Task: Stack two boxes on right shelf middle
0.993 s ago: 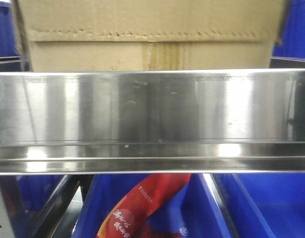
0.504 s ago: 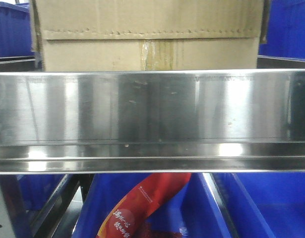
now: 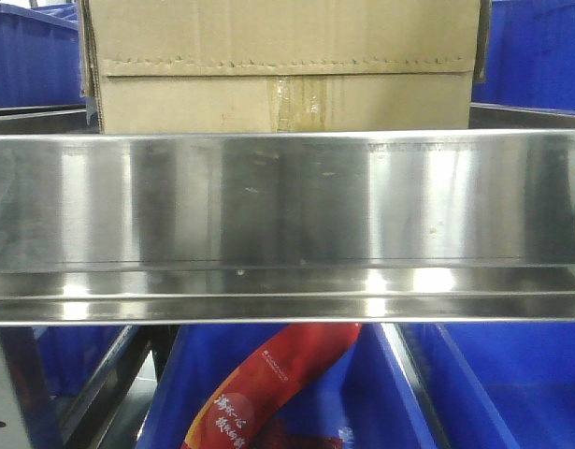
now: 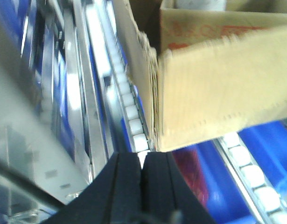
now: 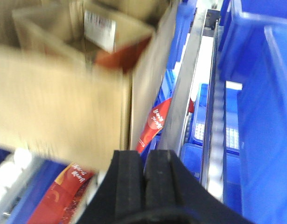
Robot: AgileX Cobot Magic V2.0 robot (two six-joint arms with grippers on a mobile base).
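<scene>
1. On the shiny steel shelf (image 3: 287, 215), behind its wide mirror-like front rail, sits a big brown cardboard box (image 3: 282, 65).
2. The box has a jagged seam across its face, and a strip of brownish tape (image 3: 296, 103) runs down the middle below the seam.
3. Blue bins (image 3: 35, 56) stand on both sides of the box, and more blue bins sit on the level under the rail.
4. A red packet (image 3: 268, 393) with white writing leans in one of the lower bins.
5. In the left wrist view, the left gripper (image 4: 141, 186) is at the bottom of the picture, and its two black fingers are pressed flat together with nothing between them.
6. Just above it is a corner of the box, which rests on a track of white rollers (image 4: 131, 116).
7. In the right wrist view, the right gripper (image 5: 144, 186) is also clenched, its fingers touching and holding nothing.
8. The box side is blurry there, just above and to the left of those fingers.
9. The box top is open, and a white label with a barcode (image 5: 100, 28) shows inside.
</scene>
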